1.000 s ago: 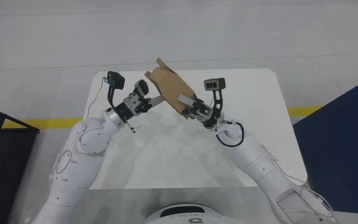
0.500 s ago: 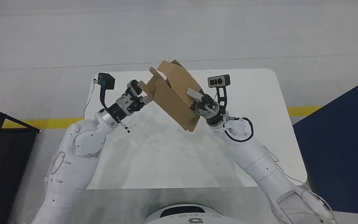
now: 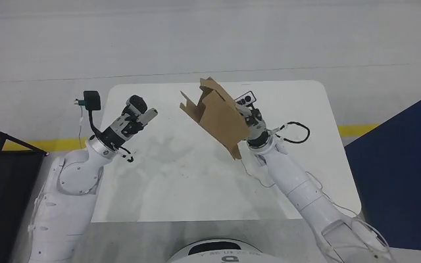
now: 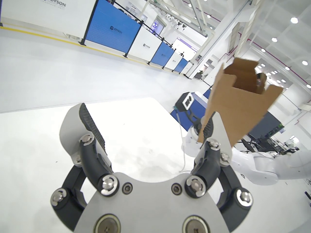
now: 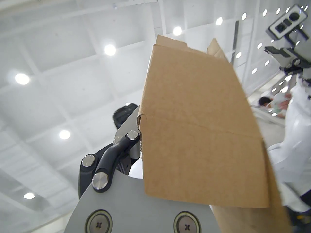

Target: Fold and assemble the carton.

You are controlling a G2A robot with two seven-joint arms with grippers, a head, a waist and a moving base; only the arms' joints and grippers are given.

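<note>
A brown cardboard carton [image 3: 220,118], opened into a tube with loose flaps, is held up above the white table [image 3: 296,164] near its far middle. My right gripper [image 3: 248,123] is shut on the carton's lower edge; in the right wrist view one of its fingers [image 5: 125,120] presses the carton's [image 5: 199,134] side and the other is hidden behind the cardboard. My left gripper [image 3: 140,113] is open with nothing in it, over the table's far left and well apart from the carton. In the left wrist view the carton [image 4: 240,100] is farther off, beyond the right-hand finger.
The table's near half is bare white surface. A blue panel [image 3: 395,177] stands off the table's right side and a black frame [image 3: 13,151] off its left. A yellow floor line [image 3: 59,143] runs behind the left edge.
My left gripper moved away from the carton and pulled back to the left, still open. The right arm raised and turned the carton, which has spread from nearly flat into an open tube.
</note>
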